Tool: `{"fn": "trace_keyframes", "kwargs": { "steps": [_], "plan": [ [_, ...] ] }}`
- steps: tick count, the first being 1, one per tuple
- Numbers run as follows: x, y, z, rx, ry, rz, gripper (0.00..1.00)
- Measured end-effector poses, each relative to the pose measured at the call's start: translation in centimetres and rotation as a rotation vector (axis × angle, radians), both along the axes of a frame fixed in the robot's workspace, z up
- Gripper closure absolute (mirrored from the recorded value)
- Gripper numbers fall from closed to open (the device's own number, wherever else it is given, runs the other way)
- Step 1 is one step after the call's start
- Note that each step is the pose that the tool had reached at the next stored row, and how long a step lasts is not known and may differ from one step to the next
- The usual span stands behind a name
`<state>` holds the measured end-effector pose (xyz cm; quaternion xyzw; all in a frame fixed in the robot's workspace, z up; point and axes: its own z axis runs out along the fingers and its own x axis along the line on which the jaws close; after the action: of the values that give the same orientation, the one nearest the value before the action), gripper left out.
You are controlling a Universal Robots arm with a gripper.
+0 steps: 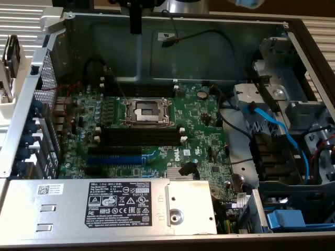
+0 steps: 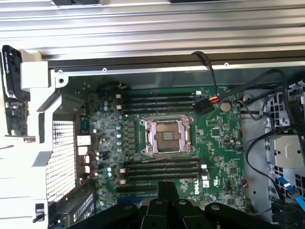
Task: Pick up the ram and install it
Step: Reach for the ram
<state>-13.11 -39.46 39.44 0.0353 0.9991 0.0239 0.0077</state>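
Gripper above an open Dell computer case, holding nothing.
The gripper hangs fingers pressed together over the motherboard, printed "DELL"; the ram stands outside the case, at the exterior view's left. The power-supply label reads "DELL".

Matt grey sheet-metal case, glossy green motherboard, shiny metal CPU socket.

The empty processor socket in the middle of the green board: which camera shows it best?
The wrist view. It looks almost straight down on the CPU socket, so the metal frame and the square opening show whole. The exterior view shows the same socket at a slant, foreshortened but unobstructed.
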Motion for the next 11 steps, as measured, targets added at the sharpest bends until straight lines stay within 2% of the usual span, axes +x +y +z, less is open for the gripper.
{"fn": "trace_keyframes", "kwargs": {
  "steps": [2, 5, 11],
  "plan": [
    [-0.4, 0.58, 0.12, -0.0004, 0.0042, 0.000, 0.90],
    [-1.3, 1.18, 0.16, -0.0007, 0.0051, 0.000, 0.90],
    [-3.8, 1.63, 0.36, -0.0008, 0.0052, 0.000, 0.90]
  ]
}}
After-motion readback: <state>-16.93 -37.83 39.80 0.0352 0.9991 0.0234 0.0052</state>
